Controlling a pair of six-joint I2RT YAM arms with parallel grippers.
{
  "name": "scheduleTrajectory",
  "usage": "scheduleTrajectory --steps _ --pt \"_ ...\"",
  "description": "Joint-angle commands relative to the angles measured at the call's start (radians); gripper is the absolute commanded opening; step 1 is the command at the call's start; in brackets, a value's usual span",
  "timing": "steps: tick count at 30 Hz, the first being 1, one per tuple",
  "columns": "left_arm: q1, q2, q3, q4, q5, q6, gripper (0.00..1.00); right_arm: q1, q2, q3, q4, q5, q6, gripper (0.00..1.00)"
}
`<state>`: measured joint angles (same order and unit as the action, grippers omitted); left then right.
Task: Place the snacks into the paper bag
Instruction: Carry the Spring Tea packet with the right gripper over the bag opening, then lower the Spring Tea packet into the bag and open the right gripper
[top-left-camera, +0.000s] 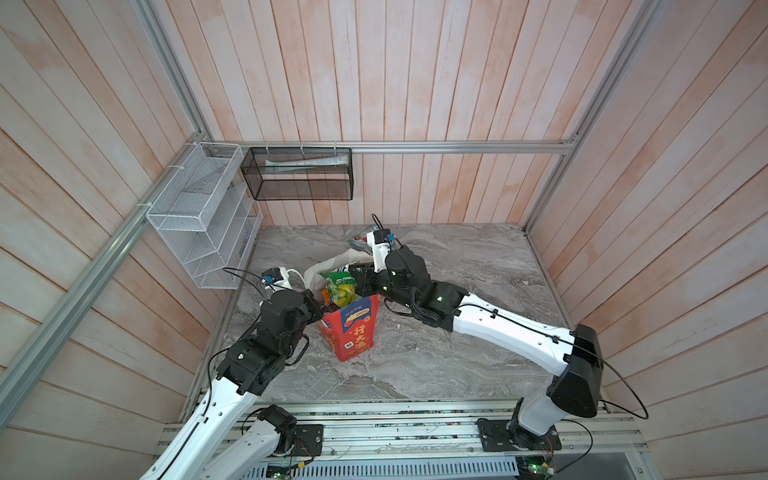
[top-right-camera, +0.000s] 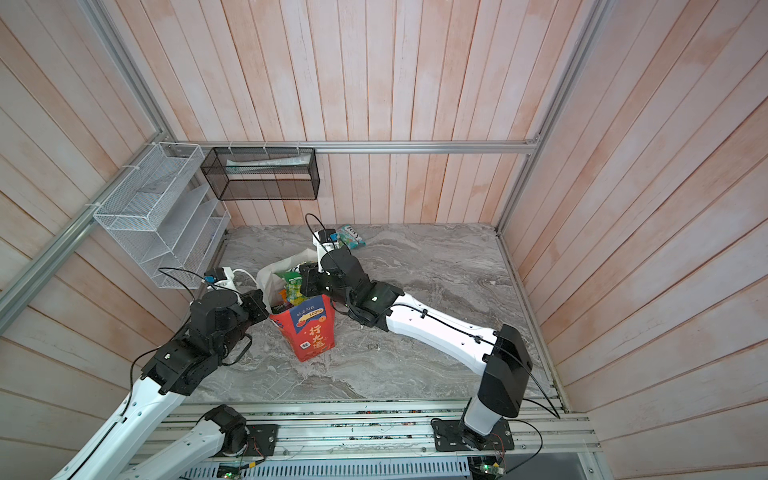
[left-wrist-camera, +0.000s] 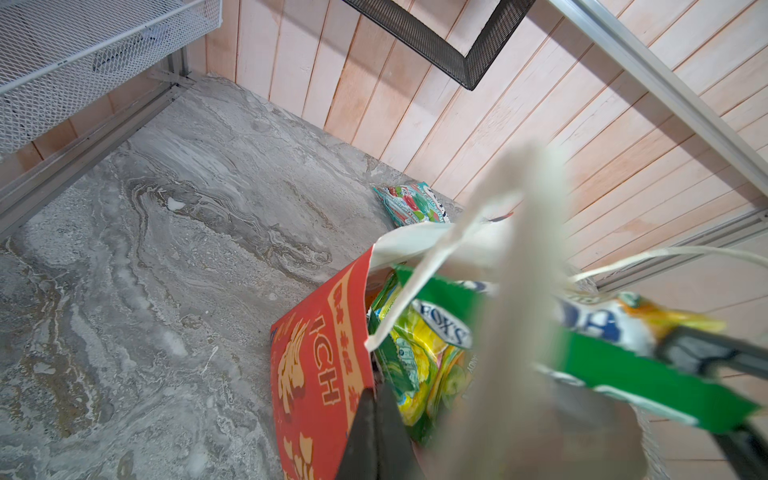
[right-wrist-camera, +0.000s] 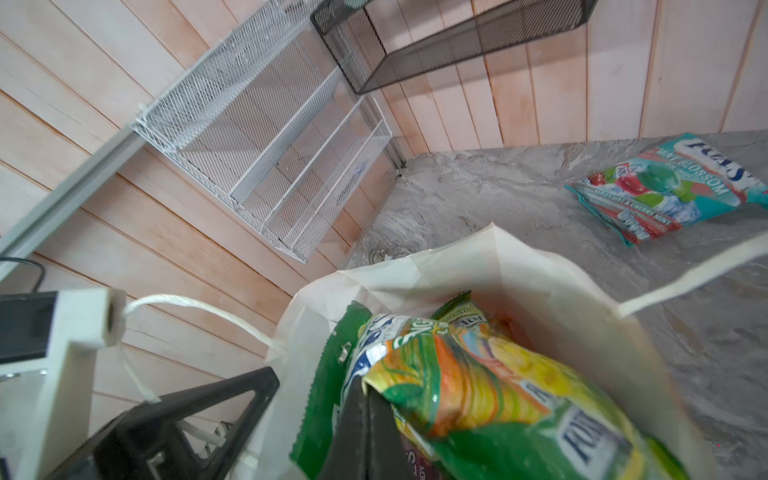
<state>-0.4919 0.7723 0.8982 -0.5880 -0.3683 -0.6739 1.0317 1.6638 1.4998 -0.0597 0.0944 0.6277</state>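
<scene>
The red paper bag (top-left-camera: 351, 332) (top-right-camera: 309, 332) stands open mid-table, white inside (right-wrist-camera: 540, 282), with several snacks in it. My left gripper (top-left-camera: 319, 308) (left-wrist-camera: 376, 399) is shut on the rim of its red wall (left-wrist-camera: 320, 361). A yellow-green FOX'S pouch (left-wrist-camera: 419, 353) lies just inside that rim. Over the bag's mouth my right gripper (top-left-camera: 353, 272) (right-wrist-camera: 365, 399) is shut on the edge of a green and orange pouch (right-wrist-camera: 478, 382) (left-wrist-camera: 623, 365). A teal pouch (top-right-camera: 351, 237) (right-wrist-camera: 673, 187) lies flat on the table behind the bag. A white cord handle (left-wrist-camera: 519, 291) hangs blurred before the left wrist camera.
A white mesh rack (top-left-camera: 199, 216) hangs on the left wall. A black mesh basket (top-left-camera: 299, 174) hangs on the back wall. Wooden walls close in the grey marble table (top-left-camera: 457, 332) on three sides, and bare marble lies to the right of the bag.
</scene>
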Motion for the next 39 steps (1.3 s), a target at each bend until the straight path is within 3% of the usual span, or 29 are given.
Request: scheduleTrajectory --steps 1,16,26,28,31,39 --pt "0.003 -0.014 0.01 0.08 -0.037 0.013 0.0 -0.004 0.044 0.066 -0.054 -0.04 -0.008 0.0" --pt "0.002 -0.014 0.011 0.08 -0.033 0.017 0.0 0.048 0.271 0.438 -0.293 -0.127 -0.098 0.0" --pt "0.003 -0.015 0.013 0.08 -0.032 0.019 0.0 0.011 0.286 0.419 -0.319 -0.146 -0.094 0.03" --pt "0.002 -0.016 0.011 0.08 -0.035 0.018 0.0 0.012 0.265 0.409 -0.318 -0.144 -0.092 0.08" --pt "0.003 -0.016 0.011 0.08 -0.037 0.016 0.0 0.031 0.22 0.401 -0.322 -0.124 -0.106 0.23" --pt "0.003 -0.016 0.01 0.079 -0.038 0.014 0.0 0.063 0.037 0.366 -0.388 0.028 -0.153 0.55"
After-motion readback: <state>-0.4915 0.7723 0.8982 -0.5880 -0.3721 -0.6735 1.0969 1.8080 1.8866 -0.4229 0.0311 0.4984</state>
